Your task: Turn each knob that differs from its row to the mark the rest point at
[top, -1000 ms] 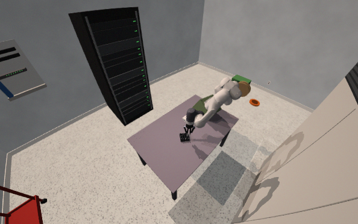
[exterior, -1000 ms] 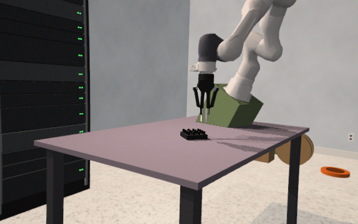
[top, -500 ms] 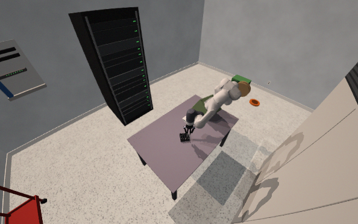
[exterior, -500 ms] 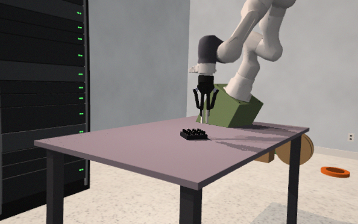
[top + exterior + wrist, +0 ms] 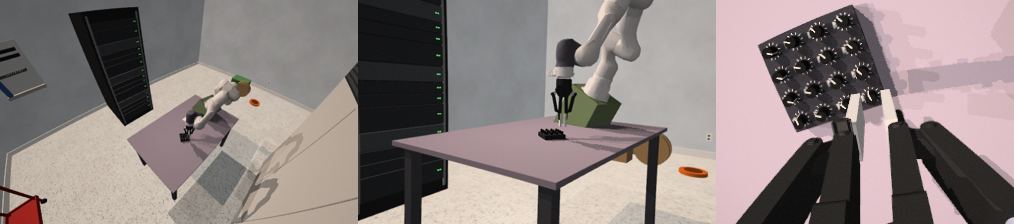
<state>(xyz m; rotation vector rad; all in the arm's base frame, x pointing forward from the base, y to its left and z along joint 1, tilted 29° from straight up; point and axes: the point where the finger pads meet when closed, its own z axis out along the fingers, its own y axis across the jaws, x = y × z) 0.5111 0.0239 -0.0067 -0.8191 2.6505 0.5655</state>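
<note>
The black knob box [image 5: 184, 137] [image 5: 554, 137] [image 5: 835, 38] stands on the table, turned at an angle in the wrist view, its four-by-four knobs facing up. White lines show on most knobs. The corner knob [image 5: 872, 95] nearest the fingers has its line pointing roughly up in the picture; the knob [image 5: 800, 120] at the lower left corner points down-left. My gripper [image 5: 188, 133] [image 5: 563, 125] [image 5: 872, 106] is open by a narrow gap, empty, pointing down above the box's near edge. The left finger partly hides one knob [image 5: 845, 103]. The socket and printed names cannot be made out.
The mauve table [image 5: 163, 153] [image 5: 502, 150] carries the arm's green base block [image 5: 200, 105] [image 5: 587, 111] behind the gripper. Shadows of the arm fall beside the box. A black server rack [image 5: 120, 66] [image 5: 400, 90] stands beyond the table.
</note>
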